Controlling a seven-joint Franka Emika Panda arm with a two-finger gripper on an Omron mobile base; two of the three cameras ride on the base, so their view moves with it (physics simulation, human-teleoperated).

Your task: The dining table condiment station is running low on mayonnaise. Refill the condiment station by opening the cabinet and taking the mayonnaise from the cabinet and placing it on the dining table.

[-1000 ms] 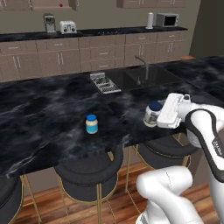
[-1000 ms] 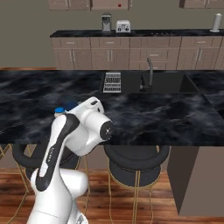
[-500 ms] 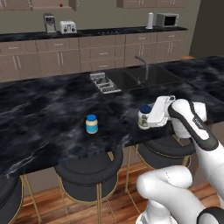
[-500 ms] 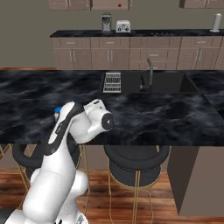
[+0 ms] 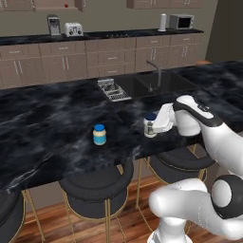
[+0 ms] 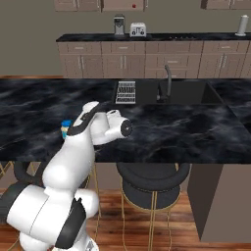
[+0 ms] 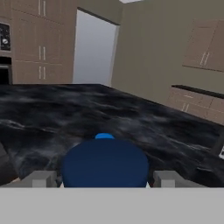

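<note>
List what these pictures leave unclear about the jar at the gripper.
- Mayonnaise body, hand view: below its dark lid, hidden behind the grey gripper body.
- Whether the gripper touches it: fingers flank the lid; contact unclear.
- Mayonnaise, right base view: hidden behind the arm.
- Label, left base view: too small.

No readable text, brand, number or sign appeared anywhere. The label on the mayonnaise (image 5: 150,126) jar and the one on the cream-yellow jar (image 5: 99,135) were too small to read.
</note>
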